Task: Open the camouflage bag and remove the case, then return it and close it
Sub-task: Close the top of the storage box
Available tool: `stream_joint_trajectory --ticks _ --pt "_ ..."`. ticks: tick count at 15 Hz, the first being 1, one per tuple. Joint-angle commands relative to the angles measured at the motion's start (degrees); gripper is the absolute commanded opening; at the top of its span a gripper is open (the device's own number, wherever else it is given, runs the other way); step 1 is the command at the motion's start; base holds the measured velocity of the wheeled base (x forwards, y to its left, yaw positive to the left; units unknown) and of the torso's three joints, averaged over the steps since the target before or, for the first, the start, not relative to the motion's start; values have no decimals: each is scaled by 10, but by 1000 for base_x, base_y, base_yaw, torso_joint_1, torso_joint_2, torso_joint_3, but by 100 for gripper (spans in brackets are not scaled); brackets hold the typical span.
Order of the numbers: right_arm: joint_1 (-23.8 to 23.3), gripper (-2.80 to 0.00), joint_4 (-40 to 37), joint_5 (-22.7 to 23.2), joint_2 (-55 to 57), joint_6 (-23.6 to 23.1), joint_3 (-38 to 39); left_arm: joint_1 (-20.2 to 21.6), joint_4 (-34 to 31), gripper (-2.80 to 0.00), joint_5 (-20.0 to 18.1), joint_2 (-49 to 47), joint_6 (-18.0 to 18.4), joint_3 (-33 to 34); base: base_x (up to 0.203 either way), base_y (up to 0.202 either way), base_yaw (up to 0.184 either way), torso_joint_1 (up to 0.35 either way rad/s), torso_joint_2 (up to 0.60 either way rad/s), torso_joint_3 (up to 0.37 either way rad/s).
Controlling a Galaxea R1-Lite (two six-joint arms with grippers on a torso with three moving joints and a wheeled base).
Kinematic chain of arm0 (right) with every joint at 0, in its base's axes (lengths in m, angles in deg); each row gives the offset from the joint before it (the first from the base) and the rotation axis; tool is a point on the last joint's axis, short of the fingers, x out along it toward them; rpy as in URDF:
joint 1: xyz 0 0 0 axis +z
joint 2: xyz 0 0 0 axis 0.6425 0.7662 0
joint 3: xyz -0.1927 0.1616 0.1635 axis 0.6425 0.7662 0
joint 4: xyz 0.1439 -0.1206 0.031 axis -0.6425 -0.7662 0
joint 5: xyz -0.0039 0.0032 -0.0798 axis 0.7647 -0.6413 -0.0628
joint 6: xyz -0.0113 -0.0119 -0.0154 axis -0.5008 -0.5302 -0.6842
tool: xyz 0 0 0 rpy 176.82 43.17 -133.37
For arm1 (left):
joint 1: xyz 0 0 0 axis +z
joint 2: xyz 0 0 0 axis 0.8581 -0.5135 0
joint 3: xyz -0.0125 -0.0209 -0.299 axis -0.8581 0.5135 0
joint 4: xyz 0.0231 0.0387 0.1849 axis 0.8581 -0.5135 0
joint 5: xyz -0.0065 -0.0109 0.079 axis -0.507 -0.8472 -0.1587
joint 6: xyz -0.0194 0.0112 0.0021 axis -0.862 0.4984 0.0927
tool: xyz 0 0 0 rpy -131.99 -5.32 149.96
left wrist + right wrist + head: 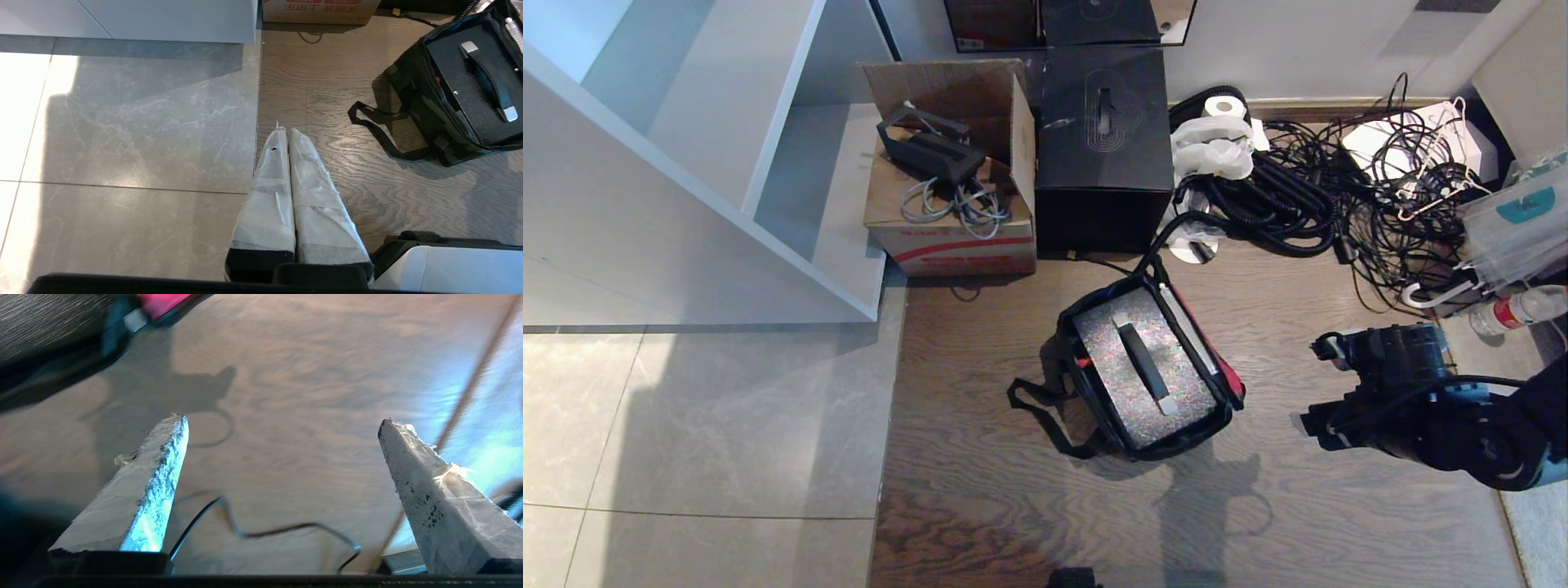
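- My left gripper [284,132] is parked high over the seam between tile and wood floor [1013,457], fingers pressed together, holding nothing.
- My right gripper [1319,384] hangs over the wood to the right of the bag, well apart from it; its wrist view shows the two taped fingers [159,473] spread wide with only bare floor and a thin black cable between them.
- The camouflage bag [1078,441] sits on the wood near the middle of my head view, lid flap thrown back to the far right side, red lining edge showing, black strap [1033,404] trailing on the floor to its left.
- The case [1143,380] lies flat inside the open bag, handle [1142,359] up, filling most of the compartment.
- I judge the bag opened and the case in it; I cannot tell from here whether it has been out yet. Either way, closing is not done.
- Beyond, an open cardboard box [952,220] holds a black device and coiled grey cables; beside it stands a black cube box [1103,147], closed.
- Far right against the wall, tangled black cables [1307,204].
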Motion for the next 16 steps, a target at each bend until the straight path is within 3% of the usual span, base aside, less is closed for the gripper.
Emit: stream_joint_trajectory --ticks 1,4,6,10,14,16 --pt "-1 0 -8 16 -84 6 54 0 0 -280 0 0 0 0 0 0 0 0 0 0" --pt "-2 0 -9 22 -148 -10 133 1 0 -280 0 -1 0 -1 0 0 0 0 0 0" --pt "-6 0 -1 18 -162 -32 131 0 0 -280 0 0 0 -1 0 0 0 0 0 0" --pt "-5 0 -10 24 -247 -29 145 1 0 -280 0 0 0 -1 0 0 0 0 0 0" --pt "-6 0 -61 39 -380 12 196 1 0 -280 0 0 0 -1 0 0 0 0 0 0" --pt "-6 0 -145 40 -408 57 198 1 0 -280 0 0 0 -1 0 0 0 0 0 0"
